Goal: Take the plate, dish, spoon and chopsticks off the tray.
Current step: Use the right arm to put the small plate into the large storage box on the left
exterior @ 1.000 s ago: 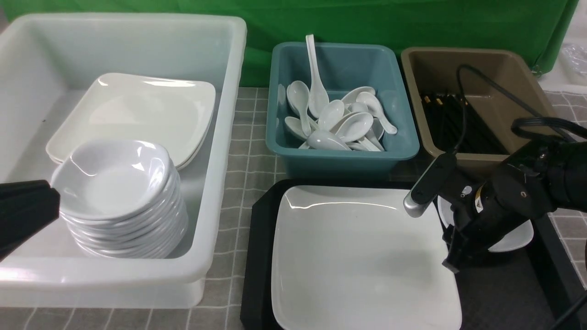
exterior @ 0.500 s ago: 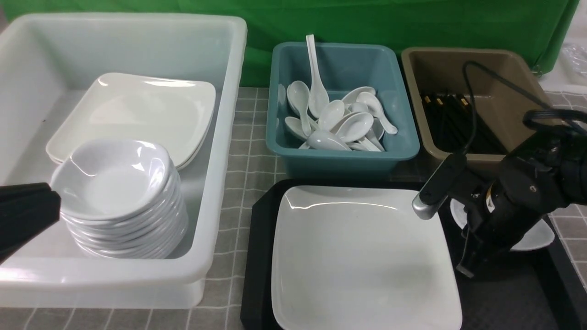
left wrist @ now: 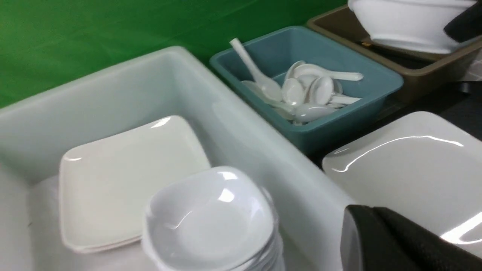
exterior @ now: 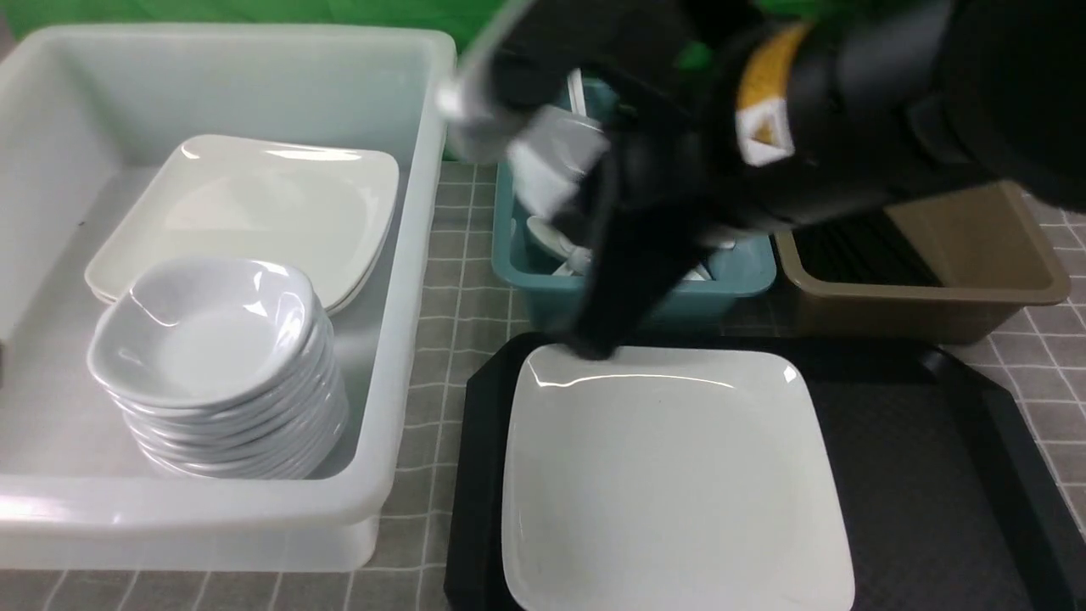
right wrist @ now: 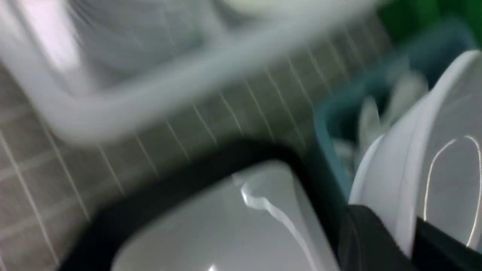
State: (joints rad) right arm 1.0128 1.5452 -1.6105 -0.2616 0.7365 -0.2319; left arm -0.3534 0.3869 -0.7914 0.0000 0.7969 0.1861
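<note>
The large white square plate (exterior: 670, 475) (left wrist: 406, 165) lies on the left half of the black tray (exterior: 933, 475). My right gripper (right wrist: 404, 231) is shut on the rim of the small white dish (right wrist: 448, 158) and holds it high, roughly level. The dish (left wrist: 406, 22) hangs above the brown tub in the left wrist view. The blurred right arm (exterior: 764, 127) fills the top of the front view. My left gripper (left wrist: 354, 214) is shut and empty, beside the white tub's near wall. No spoon or chopsticks show on the tray.
A big white tub (exterior: 407, 255) on the left holds flat plates and a stack of small bowls (exterior: 221, 365). Behind the tray, a teal tub (exterior: 730, 271) holds several white spoons and a brown tub (exterior: 976, 288) holds black chopsticks (exterior: 865, 246). A grey checked cloth covers the table.
The right gripper has shut on the dish, lifted it off the tray's right side and swung up and left across the front view. The left gripper has slid out of the front view.
</note>
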